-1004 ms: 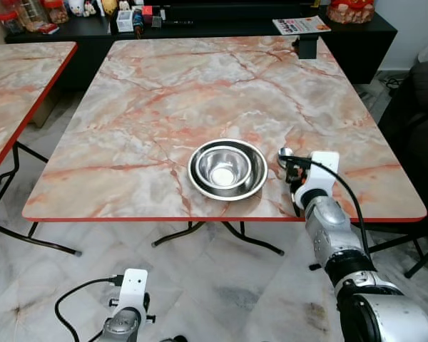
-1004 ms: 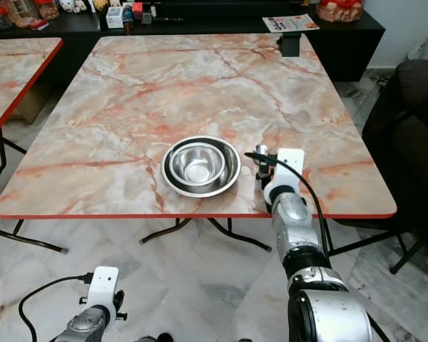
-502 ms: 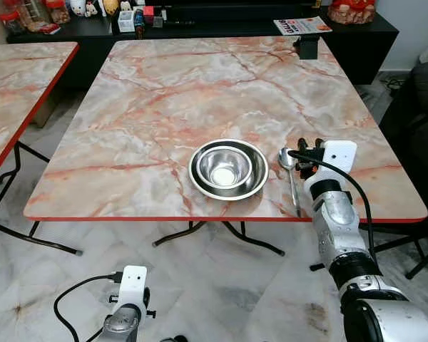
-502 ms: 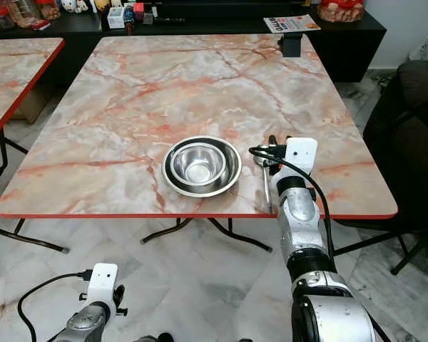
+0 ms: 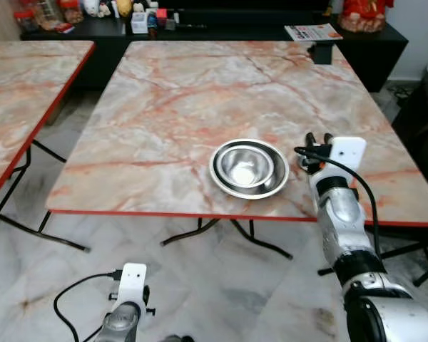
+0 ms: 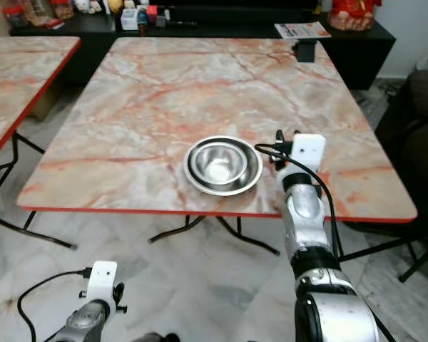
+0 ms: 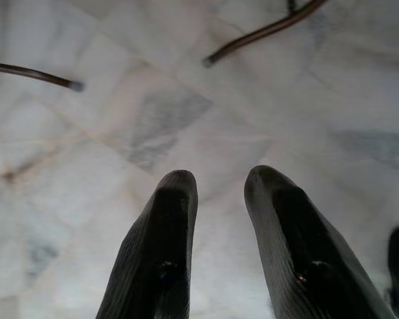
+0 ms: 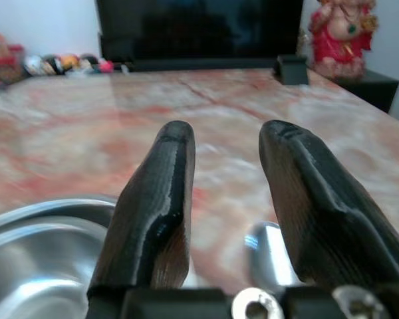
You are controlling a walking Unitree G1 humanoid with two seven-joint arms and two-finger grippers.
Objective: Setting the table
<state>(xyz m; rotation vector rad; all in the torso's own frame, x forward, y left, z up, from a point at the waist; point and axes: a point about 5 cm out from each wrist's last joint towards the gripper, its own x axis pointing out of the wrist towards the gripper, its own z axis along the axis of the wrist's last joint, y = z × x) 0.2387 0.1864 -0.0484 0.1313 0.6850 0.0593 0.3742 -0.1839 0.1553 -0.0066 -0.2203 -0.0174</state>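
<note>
L eye view: marble-look tabletop (image 5: 200, 92) w/ red edge. Steel bowl (image 5: 249, 167) sits near the front edge, a smaller bowl nested inside it. Right hand (image 5: 315, 140) hovers just beside the bowl on its right, over the tabletop, white wrist block behind it w/ black cable looped. Second tabletop (image 5: 21, 85) off to the left, well apart. Left arm hangs low over the marble floor (image 5: 221, 285); its white wrist block shows at the bottom of view. Dark sideboard (image 5: 221, 18) at the back w/ small items, a magazine (image 5: 312, 31) and a black box (image 5: 322, 51) at the far right corner of the tabletop.

R eye view: same scene; bowl near the front edge, right hand next to its right rim.

L wrist view: left hand (image 7: 219, 186) w/ fingers apart, nothing between them, floor tiles and table feet below.

R wrist view: right hand's fingers (image 8: 156, 199) spread, holding nothing. Spoon (image 8: 269, 249) lies on the tabletop below the gap, beside the bowl rim; only its bowl end visible. Red figurine (image 8: 336, 30) at the back.
</note>
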